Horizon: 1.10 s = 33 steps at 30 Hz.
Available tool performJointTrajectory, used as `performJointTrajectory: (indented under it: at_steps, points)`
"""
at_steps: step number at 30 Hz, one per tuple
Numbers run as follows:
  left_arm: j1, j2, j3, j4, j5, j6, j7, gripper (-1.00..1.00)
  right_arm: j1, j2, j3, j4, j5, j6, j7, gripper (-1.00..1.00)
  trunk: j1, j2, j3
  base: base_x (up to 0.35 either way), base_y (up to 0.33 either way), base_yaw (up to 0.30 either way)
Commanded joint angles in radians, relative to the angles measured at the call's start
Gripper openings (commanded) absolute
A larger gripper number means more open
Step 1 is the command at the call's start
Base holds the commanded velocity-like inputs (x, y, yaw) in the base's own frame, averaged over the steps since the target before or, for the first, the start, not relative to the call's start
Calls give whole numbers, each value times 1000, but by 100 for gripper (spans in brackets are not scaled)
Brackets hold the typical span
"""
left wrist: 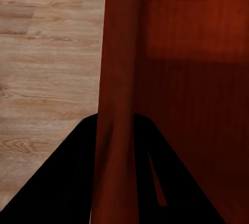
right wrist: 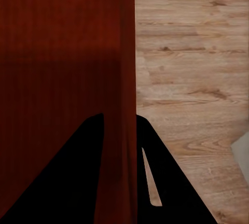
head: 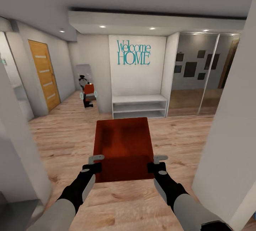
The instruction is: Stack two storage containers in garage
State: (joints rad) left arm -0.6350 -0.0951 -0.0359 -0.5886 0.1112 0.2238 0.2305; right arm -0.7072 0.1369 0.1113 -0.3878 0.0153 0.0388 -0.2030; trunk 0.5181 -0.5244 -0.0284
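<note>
I hold one orange-red storage container out in front of me, level above a light wood-plank floor. My left gripper is shut on its near left wall, and my right gripper is shut on its near right wall. In the left wrist view the ribbed container wall runs between the dark fingers of the left gripper. The right wrist view shows the container wall pinched in the right gripper. The other container, the garage and its floor are out of view.
A white shelf bench stands ahead under a "Welcome HOME" sign. Mirrored sliding doors fill the right back. An orange door is at the left. White wall corners stand close on my right and left. A leaning mirror reflects me.
</note>
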Motion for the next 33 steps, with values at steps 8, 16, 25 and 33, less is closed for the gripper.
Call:
performJointTrajectory:
  at_steps: [8, 16, 25, 33]
  points:
    - [0, 2, 4, -2, -4, 8, 33, -100, -1, 0, -56, -3, 15, 4, -24, -100, 1, -2, -2, 322, 0, 0]
    - [0, 2, 4, -2, -4, 8, 33, -100, -2, 0, -57, -3, 15, 4, -24, -100, 1, -2, -2, 322, 0, 46]
    - [0, 2, 4, -2, -4, 8, 33, -100, -2, 0, -56, -3, 15, 4, -24, -100, 1, -2, -2, 321, 0, 253]
    - [0, 2, 4, -2, -4, 8, 33, -100, -1, 0, -56, -3, 15, 4, -24, -100, 1, -2, -2, 322, 0, 276]
